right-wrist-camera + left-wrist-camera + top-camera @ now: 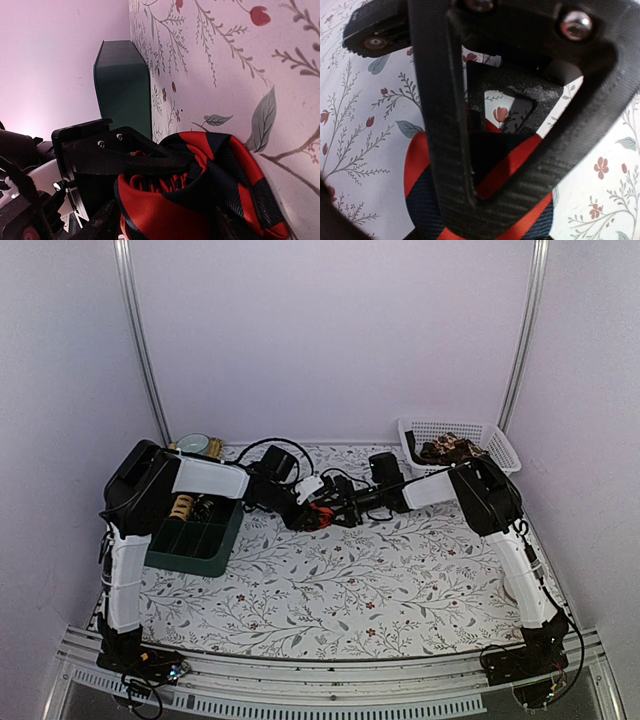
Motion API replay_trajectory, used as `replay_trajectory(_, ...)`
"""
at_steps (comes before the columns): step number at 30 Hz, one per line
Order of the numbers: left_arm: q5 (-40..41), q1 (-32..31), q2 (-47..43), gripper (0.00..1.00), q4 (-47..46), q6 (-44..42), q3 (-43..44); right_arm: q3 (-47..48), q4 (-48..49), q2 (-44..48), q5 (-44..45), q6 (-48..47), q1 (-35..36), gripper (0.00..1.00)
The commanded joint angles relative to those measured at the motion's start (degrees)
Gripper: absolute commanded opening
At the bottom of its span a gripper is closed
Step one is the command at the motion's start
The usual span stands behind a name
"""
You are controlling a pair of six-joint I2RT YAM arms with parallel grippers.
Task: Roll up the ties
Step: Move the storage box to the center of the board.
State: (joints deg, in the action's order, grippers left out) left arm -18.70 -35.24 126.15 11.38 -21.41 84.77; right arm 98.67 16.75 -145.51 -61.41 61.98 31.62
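Observation:
A red tie with black diagonal stripes (320, 515) lies as a coil on the floral table cover (400, 570), mid-table between both grippers. In the left wrist view the coil (417, 165) sits under a gripper (480, 200) finger with a V-shaped frame. In the right wrist view the coil (210, 165) fills the space between my right gripper's fingers (97, 225), and the left gripper's finger (150, 160) pokes into the coil's spiral end. My left gripper (303, 512) and right gripper (336, 508) almost touch.
A dark green divided tray (195, 540) stands at the left with a tan coiled tie (182, 506) in it; its wall shows in the right wrist view (125, 85). A white basket (500, 445) at the back right holds brown-patterned ties (450, 448). Black cables (270, 452) loop behind the grippers.

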Motion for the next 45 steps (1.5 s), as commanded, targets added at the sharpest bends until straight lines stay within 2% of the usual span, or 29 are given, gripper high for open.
replay_trajectory(1, -3.36, -1.10, 1.23, 0.39, 1.50, -0.90, -0.33, 1.47, -1.74, -6.51, 2.34, 0.16, 0.81, 0.59)
replay_trajectory(12, -5.04, -1.30, 0.49, 0.41, 0.81, -1.82, -1.39, 1.48, -0.21, -7.55, 0.98, 1.06, 3.24, 0.46)
replay_trajectory(15, -5.43, -1.36, -0.01, 0.45, 0.80, -2.21, -1.79, 0.88, 2.23, -7.97, 0.15, 2.61, 3.75, 0.41)
replay_trajectory(22, -5.56, -1.56, -0.65, 0.47, 1.28, -2.45, -2.31, -0.53, 5.85, -7.94, -0.64, 5.76, 4.09, 0.33)
replay_trajectory(27, -4.83, -1.47, -3.11, 0.65, 1.26, -0.15, -3.39, -2.14, 3.67, -6.79, 2.03, 4.41, 4.09, 0.31)
replay_trajectory(29, -4.36, -1.36, -5.12, 0.76, 1.39, 2.27, -4.26, -2.50, 2.96, -6.47, 2.86, 3.65, 4.07, 0.32)
replay_trajectory(33, -6.55, -1.05, -10.15, 0.89, 0.52, 8.88, -7.12, -3.07, 2.86, -6.24, 3.98, 3.37, 3.98, 0.31)
replay_trajectory(35, -7.63, -0.97, -12.64, 0.99, -0.69, 12.19, -8.84, -3.22, 3.65, -6.15, 3.93, 3.78, 3.98, 0.31)
replay_trajectory(40, -6.20, -0.65, -19.41, 1.00, -0.64, 20.52, -10.79, -4.93, 8.89, -5.56, 3.24, 5.86, 3.85, 0.31)
replay_trajectory(43, 0.43, 0.66, -22.58, 1.00, 1.56, 26.49, -10.67, -6.89, 13.22, -4.78, 2.89, 7.87, 3.46, 0.31)
replay_trajectory(45, 8.23, 1.59, -24.38, 1.00, 4.99, 28.82, -10.24, -7.97, 15.22, -4.23, 2.74, 9.06, 3.13, 0.32)
